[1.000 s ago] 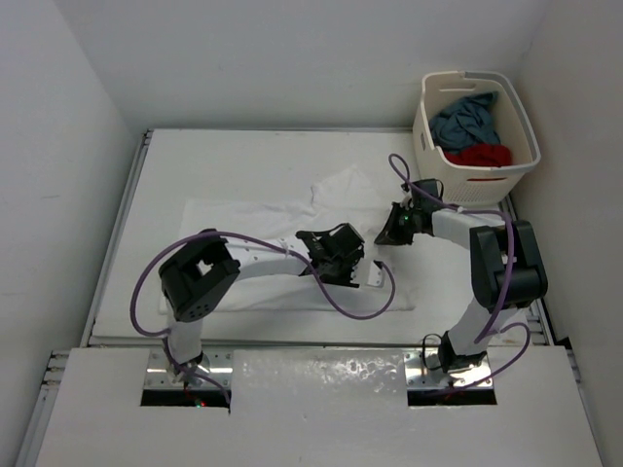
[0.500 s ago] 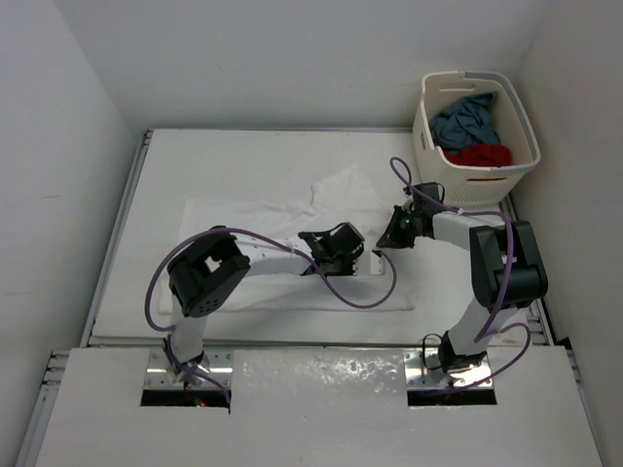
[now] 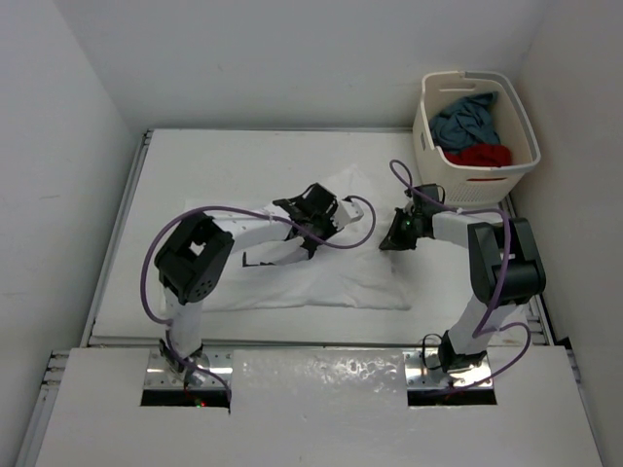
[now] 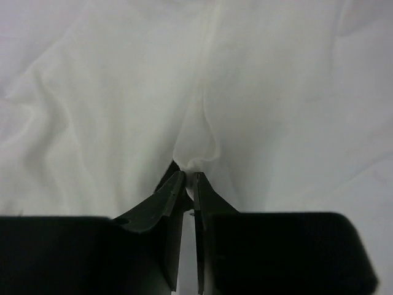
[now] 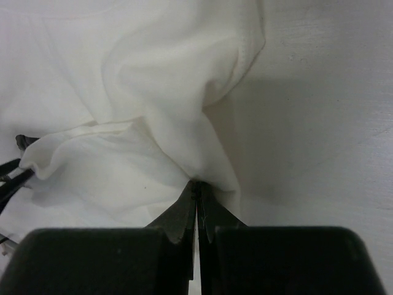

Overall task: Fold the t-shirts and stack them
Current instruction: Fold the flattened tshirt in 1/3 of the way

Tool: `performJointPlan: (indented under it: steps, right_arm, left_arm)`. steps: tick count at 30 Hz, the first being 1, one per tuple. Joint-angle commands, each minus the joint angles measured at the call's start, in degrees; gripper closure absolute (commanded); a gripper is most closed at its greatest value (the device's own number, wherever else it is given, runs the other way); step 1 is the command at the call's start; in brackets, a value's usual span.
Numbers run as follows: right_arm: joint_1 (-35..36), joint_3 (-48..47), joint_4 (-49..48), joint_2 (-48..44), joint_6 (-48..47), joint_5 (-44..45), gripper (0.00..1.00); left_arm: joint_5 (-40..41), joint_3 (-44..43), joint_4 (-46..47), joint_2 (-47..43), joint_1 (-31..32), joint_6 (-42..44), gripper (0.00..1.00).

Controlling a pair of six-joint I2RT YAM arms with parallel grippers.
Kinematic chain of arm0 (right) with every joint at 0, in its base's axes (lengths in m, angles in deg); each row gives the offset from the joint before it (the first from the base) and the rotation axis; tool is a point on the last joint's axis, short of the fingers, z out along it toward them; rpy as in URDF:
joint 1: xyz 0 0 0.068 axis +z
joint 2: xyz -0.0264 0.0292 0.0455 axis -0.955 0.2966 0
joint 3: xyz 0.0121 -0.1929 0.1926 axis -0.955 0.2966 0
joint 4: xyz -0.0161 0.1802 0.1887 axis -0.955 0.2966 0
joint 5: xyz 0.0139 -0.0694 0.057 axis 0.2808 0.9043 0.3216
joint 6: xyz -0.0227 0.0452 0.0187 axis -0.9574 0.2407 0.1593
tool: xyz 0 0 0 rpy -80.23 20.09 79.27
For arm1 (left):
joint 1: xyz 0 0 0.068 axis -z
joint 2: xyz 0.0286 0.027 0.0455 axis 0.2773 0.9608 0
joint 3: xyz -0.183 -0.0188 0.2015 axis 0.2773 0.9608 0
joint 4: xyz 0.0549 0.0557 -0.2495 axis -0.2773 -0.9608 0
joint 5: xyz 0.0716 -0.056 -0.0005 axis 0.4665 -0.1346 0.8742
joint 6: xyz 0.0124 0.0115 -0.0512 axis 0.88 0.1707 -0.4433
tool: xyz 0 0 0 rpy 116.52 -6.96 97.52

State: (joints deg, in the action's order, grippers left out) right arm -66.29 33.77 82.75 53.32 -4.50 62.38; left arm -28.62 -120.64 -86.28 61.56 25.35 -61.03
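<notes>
White shirt point(image 3: 336, 282) spread on table point(image 3: 214, 161). Left gripper point(image 4: 188, 179) opening at mid-cloth ridge, right gripper point(image 5: 196, 185) pinching edge: 1 anchor, likely for fold-over. Red shirt point(image 3: 484, 156) and blue shirt point(image 3: 462, 122) wait in basket point(image 3: 421, 117).

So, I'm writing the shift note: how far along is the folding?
Done: nothing folded or stacked yet. In hand: the right fingers pinch the white shirt, spread on the table. Left: the red shirt and blue shirt lie in the basket.
</notes>
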Motion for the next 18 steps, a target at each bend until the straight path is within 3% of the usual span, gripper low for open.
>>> performJointPlan:
  steps: [1, 4, 6, 7, 8, 11, 13, 15, 16, 18]
  right_arm:
    - [-0.22, -1.47, 1.96, 0.39, -2.17, 3.25, 1.0]
    - [-0.31, -3.22, 4.15, -0.4, -4.02, 4.22, 1.0]
    - [-0.31, -5.51, 5.48, -0.93, -6.39, 4.66, 1.0]
    - [-0.31, -6.56, 6.96, -1.63, -7.35, 5.18, 1.0]
    - [-0.31, -9.01, 7.59, -1.89, -9.36, 5.1, 1.0]
    - [-0.31, -16.81, 12.07, -1.73, -13.5, 5.1, 0.9]
    - [-0.22, -22.01, 15.91, -0.41, -15.53, 4.67, 0.75]
    - [0.04, -30.89, 18.74, 3.45, -17.64, 4.05, 0.61]
    - [0.22, -33.79, 20.67, 5.03, -18.08, 4.31, 0.49]
    - [0.31, -41.44, 21.48, 10.54, -17.74, 4.58, 0.42]
  left_arm:
    - [-2.6, -0.72, -1.98, -1.18, 0.13, -3.57, 0.88]
    - [-2.85, -2.38, -4.88, -1.79, -2.07, -5.51, 0.71]
    - [-3.11, -3.53, -7.25, -2.58, -2.78, -5.42, 0.47]
    - [-3.72, -4.05, -7.87, -3.72, -2.78, -5.33, 0.44]
    - [-4.86, -5.27, -8.92, -4.42, -2.78, -5.51, 0.18]
    - [-7.5, -10.46, -10.5, -6.8, -2.78, -6.64, 0.12]
    - [-4.79, -13.79, -11.73, -8.2, -2.95, -6.91, 0.06]
    - [-3.56, -17.41, -12.0, -9.35, -5.84, -7.79, 0.0]
    - [-4.07, -18.89, -12.09, -10.22, -7.68, -8.4, 0.0]
    - [-5.04, -19.44, -12.71, -10.84, -14.53, -11.21, 0.0]
